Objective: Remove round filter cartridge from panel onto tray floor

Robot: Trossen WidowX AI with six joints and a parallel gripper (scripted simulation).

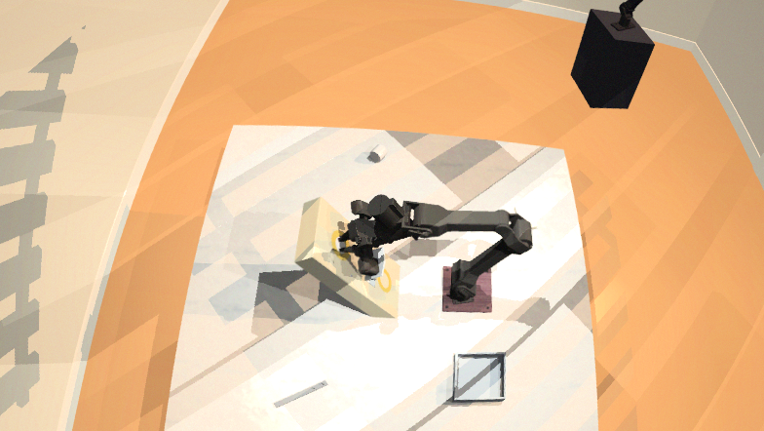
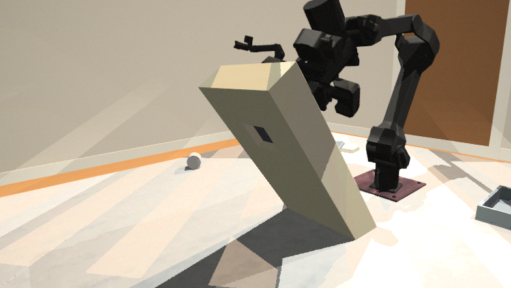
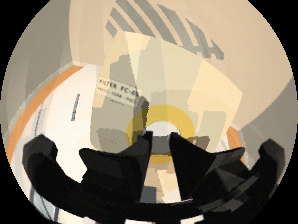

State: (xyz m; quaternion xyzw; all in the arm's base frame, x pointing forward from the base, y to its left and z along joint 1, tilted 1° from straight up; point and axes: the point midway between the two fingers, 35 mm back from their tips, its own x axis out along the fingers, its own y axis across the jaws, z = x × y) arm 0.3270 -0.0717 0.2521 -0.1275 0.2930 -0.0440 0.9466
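The pale yellow service panel [image 1: 314,227] [image 2: 246,111] [image 3: 165,75] stands tilted in front of the arm. The filter cartridge [image 3: 161,127] shows as a white round face inside a yellow ring [image 3: 187,125]. My gripper [image 1: 342,244] [image 3: 160,133] is at this face, its fingers nearly together and shut on the cartridge. The fingertips cover the slots, and I cannot tell how far the cartridge stands out of the panel. In the exterior view the panel hides the fingertips. The grey square tray [image 1: 478,400] [image 2: 491,214] lies well away from the gripper, beyond the arm's base.
A second yellow ring [image 1: 385,289] is lower on the panel. A white cylinder [image 1: 378,152] [image 2: 194,161] lies on the table beyond the panel. A thin grey bar [image 1: 300,394] [image 3: 75,107] lies on the table, well apart from the tray. The arm's base stands on a dark red plate [image 1: 481,302] [image 2: 414,186].
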